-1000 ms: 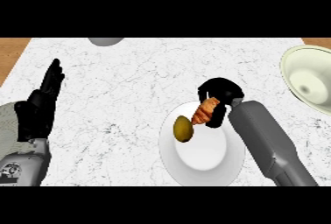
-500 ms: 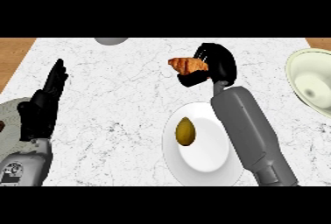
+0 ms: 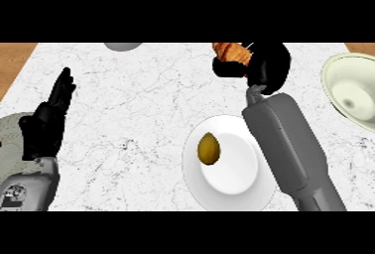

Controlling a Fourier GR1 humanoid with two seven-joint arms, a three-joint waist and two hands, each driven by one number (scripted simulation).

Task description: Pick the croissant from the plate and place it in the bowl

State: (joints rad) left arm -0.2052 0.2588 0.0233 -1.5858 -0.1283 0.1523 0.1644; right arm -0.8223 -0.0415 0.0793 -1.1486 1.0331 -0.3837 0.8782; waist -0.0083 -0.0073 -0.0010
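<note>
My right hand [image 3: 265, 67] is raised near the counter's far edge, shut on the golden-brown croissant [image 3: 231, 51], which sticks out to the left of its fingers at the top of the view. The white plate [image 3: 242, 173] lies below it, partly behind my right forearm, and carries a yellow-brown oval item [image 3: 210, 148]. The pale cream bowl [image 3: 350, 94] stands at the right edge, to the right of and lower than the held croissant. My left hand [image 3: 48, 121] rests open at the left edge, fingers up.
A grey round object [image 3: 123, 46] shows at the counter's far edge, top left of centre. Brown wood shows beyond the marble top at both upper corners. My right forearm [image 3: 291, 149] crosses the plate's right side.
My right hand took the croissant off the plate and carried it up and away, then slightly right toward the far edge. The oval item stays on the plate. The left hand is still.
</note>
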